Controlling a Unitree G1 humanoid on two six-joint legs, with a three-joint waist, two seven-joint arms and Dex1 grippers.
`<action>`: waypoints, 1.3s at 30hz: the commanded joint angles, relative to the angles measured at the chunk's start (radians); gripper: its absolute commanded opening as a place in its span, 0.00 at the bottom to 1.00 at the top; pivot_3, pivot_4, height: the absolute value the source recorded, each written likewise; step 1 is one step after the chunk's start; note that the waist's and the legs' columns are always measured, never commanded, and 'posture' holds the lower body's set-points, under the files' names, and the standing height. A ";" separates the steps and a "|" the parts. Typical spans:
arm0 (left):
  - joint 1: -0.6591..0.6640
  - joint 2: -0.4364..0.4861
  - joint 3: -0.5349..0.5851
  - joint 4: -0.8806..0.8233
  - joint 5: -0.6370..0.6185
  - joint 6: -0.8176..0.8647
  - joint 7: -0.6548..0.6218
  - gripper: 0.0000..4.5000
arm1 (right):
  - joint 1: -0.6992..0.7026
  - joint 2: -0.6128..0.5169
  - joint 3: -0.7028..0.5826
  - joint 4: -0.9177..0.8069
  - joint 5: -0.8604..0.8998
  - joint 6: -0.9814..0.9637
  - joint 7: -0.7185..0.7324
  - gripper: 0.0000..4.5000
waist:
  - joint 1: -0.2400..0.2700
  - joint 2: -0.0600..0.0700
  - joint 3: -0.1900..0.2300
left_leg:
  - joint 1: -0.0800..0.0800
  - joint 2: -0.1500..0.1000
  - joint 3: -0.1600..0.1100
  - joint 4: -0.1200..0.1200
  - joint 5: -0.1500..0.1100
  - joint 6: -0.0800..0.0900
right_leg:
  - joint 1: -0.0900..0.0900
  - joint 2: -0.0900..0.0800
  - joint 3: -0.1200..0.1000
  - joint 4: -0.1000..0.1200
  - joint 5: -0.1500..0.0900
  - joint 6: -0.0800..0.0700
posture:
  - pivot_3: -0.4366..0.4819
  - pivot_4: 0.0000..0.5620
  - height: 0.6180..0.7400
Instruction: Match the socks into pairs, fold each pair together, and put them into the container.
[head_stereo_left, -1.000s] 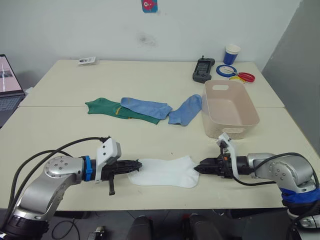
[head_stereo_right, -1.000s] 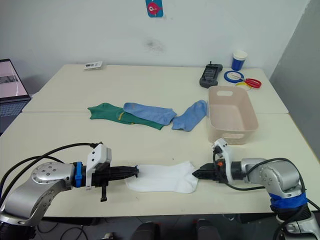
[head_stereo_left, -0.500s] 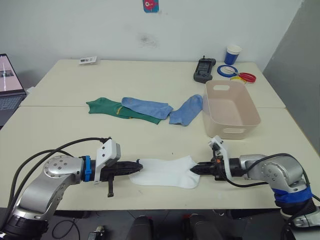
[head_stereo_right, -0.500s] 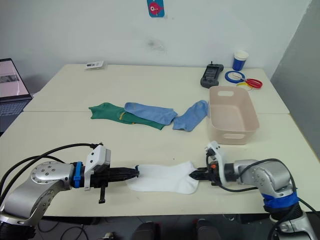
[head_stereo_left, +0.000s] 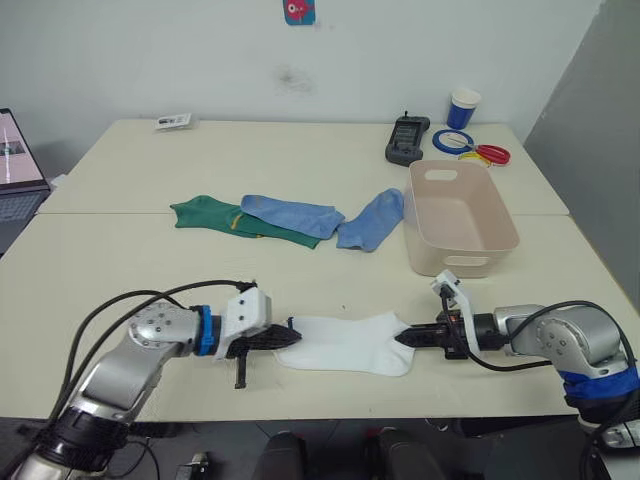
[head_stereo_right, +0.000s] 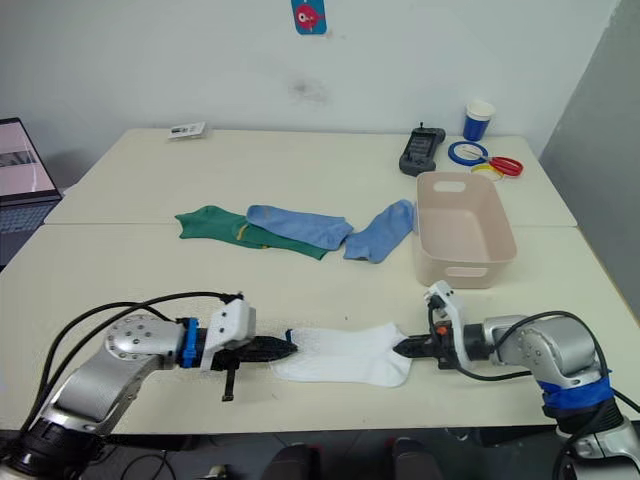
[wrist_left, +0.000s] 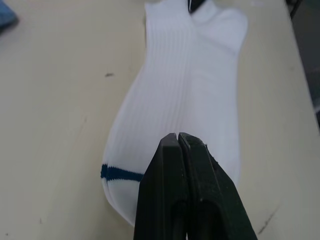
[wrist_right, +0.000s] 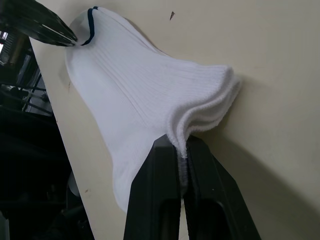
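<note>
White pair (head_stereo_left: 347, 344) lay limp and light on the surface (head_stereo_left: 300, 290); I had left gripper (head_stereo_left: 291, 336) shut over one end and right gripper (head_stereo_left: 405, 339) pinching the opposite end.

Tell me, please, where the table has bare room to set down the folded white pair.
Bare tabletop lies between the white socks and the coloured socks, and behind those toward the wall. The container is empty. It is crowded by the blue cup and tape rings.
</note>
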 joint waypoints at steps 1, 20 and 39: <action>-0.013 0.021 -0.065 0.050 0.097 -0.054 -0.016 0.00 | -0.016 -0.012 -0.016 -0.037 0.026 0.014 0.013 0.01 | 0.000 0.000 0.000 | 0.000 0.000 0.000 0.000 0.000 0.000 | 0.000 0.000 0.000 0.000 0.000 0.000 | 0.48 0.27 1.00; -0.037 -0.061 -0.099 0.111 0.136 0.008 0.038 0.00 | -0.170 0.274 -0.170 -0.114 0.187 0.332 -0.152 0.01 | 0.004 0.008 -0.006 | 0.001 -0.001 0.000 0.000 0.000 0.000 | 0.001 -0.001 0.000 0.000 0.000 0.000 | 0.48 0.27 1.00; -0.023 -0.075 -0.085 0.038 0.109 0.129 0.047 0.00 | -0.255 0.419 0.040 0.094 0.053 0.155 -0.142 0.19 | 0.002 0.009 -0.006 | 0.001 -0.001 -0.001 0.000 0.000 0.000 | 0.001 -0.002 0.000 0.000 0.001 0.001 | 0.48 0.27 1.00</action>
